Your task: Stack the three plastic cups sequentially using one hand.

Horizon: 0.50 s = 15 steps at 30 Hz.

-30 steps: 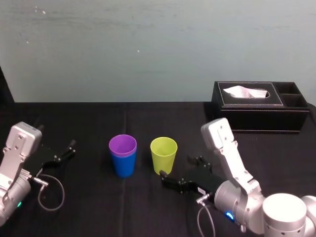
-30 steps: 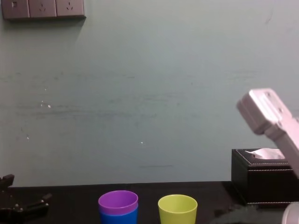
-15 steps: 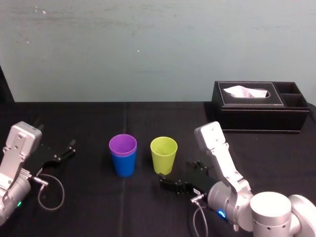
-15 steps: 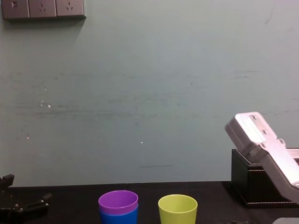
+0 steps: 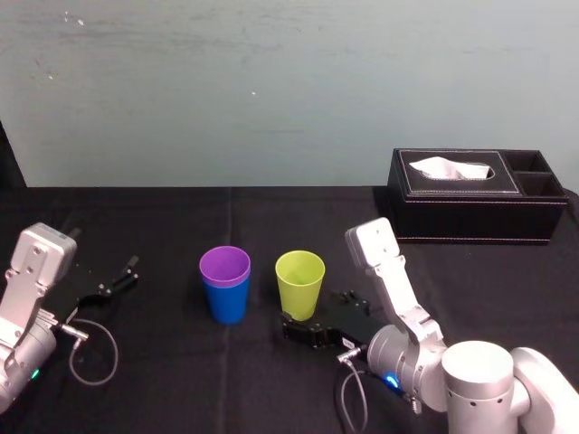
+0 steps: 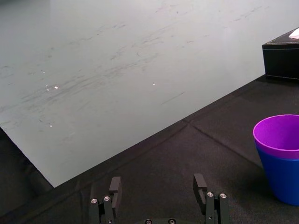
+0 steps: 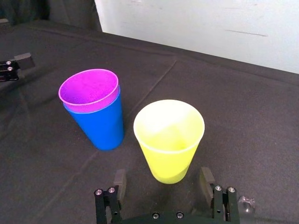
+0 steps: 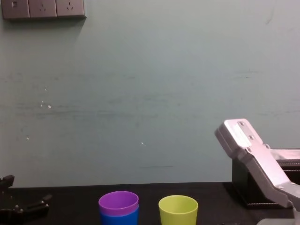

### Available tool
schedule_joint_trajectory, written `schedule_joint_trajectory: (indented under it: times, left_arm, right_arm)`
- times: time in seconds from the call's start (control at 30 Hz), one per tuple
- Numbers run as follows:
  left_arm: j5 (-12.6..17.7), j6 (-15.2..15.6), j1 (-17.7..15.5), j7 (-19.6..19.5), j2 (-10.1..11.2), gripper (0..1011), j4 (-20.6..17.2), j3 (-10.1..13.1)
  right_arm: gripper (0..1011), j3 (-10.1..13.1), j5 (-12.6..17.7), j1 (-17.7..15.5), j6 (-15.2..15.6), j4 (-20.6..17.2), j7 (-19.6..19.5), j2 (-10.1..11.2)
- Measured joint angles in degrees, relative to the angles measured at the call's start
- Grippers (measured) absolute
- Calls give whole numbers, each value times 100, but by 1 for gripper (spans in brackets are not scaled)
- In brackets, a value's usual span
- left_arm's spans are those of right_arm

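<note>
The upright yellow-green cup (image 7: 169,140) is seen just ahead of the right gripper's (image 7: 162,179) spread fingers, centred on their gap, not yet touched.

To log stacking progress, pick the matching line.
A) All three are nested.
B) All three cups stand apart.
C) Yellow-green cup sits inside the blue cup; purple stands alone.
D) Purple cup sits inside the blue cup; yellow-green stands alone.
D: the purple cup sits nested in the blue cup, and the yellow-green cup stands apart beside them, with the right gripper open at its base; the left gripper is parked, open, off to the left.
</note>
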Motion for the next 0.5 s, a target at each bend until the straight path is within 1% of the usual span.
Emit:
schedule_joint_trajectory:
  times: [0.5]
  left_arm:
    - [0, 0, 0, 0, 0, 1000, 0, 0]
  right_arm:
    - [1002, 9, -56, 205, -329, 441, 2, -137]
